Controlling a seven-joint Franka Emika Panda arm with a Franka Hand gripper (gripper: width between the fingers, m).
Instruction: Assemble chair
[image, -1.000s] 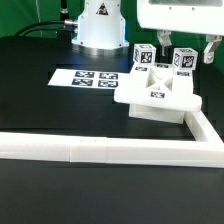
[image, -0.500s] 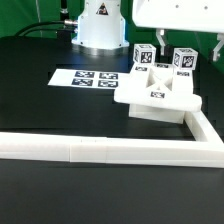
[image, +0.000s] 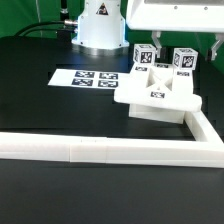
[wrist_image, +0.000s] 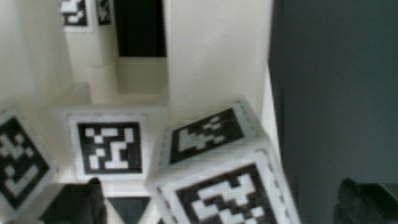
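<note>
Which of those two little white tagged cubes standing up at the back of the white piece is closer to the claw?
The cube on the exterior view's right. The claw hangs just above it, while the other cube stands off to the exterior view's left.

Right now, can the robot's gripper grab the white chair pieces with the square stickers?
Probably yes. The gripper hangs right above the chair, and only a tagged cube sits between them. The border rail lies lower down, out of the way.

I saw open black table (image: 40, 105) on the exterior view's left of the chair (image: 158, 92); the L-shaped border rail (image: 110, 150) walled its front and right, marker board (image: 88, 78) lying flat beside.
</note>
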